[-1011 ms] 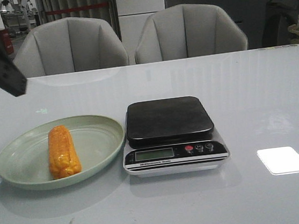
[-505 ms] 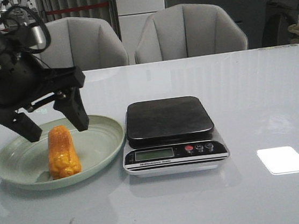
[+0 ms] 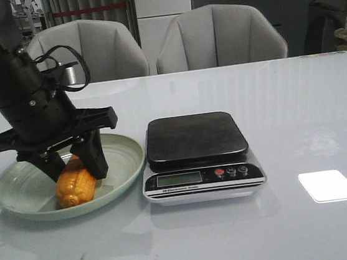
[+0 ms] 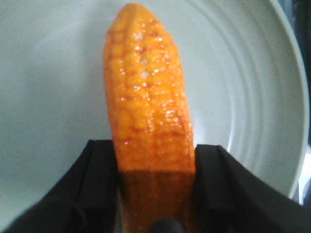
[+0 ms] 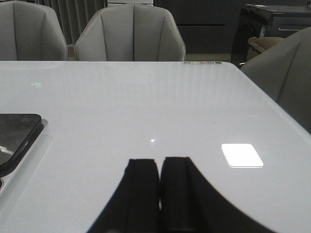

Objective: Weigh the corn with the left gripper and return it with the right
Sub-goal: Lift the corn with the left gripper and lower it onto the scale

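You see a glossy white table (image 3: 297,116) that runs out of the front view at both sides, with two grey padded chairs (image 3: 219,37) behind it, their legs hidden by the tabletop. The left arm (image 3: 22,91) is a bulky black cylinder wrapped in looped cable, cut off at the top left edge; it hides the back rim of the plate (image 3: 123,157) and the far half of the corn (image 3: 75,184).

The plate is pale green, round and shallow, with faint concentric ridges in the left wrist view. Just right of it stands the scale (image 3: 200,158), a rounded black platform over a silver base with a small display and three buttons you cannot read.

The corn, a short orange-yellow cob with glossy kernel rows, lies on the plate between the flat black fingers of the left gripper (image 4: 155,179). The jaws stand apart, one finger at each side of the cob; you cannot tell whether they press it.

The right gripper (image 5: 159,194) hovers over bare table, well clear of the corn, its two dark fingers together with only a thin line between them.
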Controlling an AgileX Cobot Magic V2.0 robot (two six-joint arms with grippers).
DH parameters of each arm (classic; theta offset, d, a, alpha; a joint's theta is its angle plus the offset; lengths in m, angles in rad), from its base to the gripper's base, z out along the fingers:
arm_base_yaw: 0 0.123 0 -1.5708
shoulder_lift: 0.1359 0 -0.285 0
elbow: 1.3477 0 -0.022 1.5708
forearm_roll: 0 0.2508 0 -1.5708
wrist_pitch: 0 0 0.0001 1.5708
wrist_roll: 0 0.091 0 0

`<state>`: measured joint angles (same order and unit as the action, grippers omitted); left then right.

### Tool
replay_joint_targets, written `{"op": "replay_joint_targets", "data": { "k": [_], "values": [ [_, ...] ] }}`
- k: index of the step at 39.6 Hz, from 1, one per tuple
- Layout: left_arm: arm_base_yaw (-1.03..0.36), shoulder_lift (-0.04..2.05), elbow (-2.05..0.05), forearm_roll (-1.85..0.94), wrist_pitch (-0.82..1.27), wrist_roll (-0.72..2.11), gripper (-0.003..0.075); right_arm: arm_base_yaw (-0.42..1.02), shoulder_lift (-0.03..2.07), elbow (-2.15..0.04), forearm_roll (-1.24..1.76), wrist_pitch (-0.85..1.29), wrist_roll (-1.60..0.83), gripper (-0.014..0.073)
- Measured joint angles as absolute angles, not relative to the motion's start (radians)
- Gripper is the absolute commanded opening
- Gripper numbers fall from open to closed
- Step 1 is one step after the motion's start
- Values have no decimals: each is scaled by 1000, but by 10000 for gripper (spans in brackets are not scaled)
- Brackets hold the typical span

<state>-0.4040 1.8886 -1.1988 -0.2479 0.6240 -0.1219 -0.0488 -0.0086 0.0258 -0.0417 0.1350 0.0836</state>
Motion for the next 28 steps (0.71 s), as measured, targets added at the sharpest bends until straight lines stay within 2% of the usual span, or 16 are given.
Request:
{"op": "replay_joint_targets", "data": {
  "k": [14,24,28],
  "values": [
    [-486,1893,-1419,-305,691,-123,176,-49,-9,26,-42,135,84,158],
    [-565,1941,-1480,-394,654,-123,179,-49,-9,26,-42,135,84,159],
    [-584,1968,-1483,-441,629,-123,202,-49,-9,26,-42,135,84,159]
  ]
}}
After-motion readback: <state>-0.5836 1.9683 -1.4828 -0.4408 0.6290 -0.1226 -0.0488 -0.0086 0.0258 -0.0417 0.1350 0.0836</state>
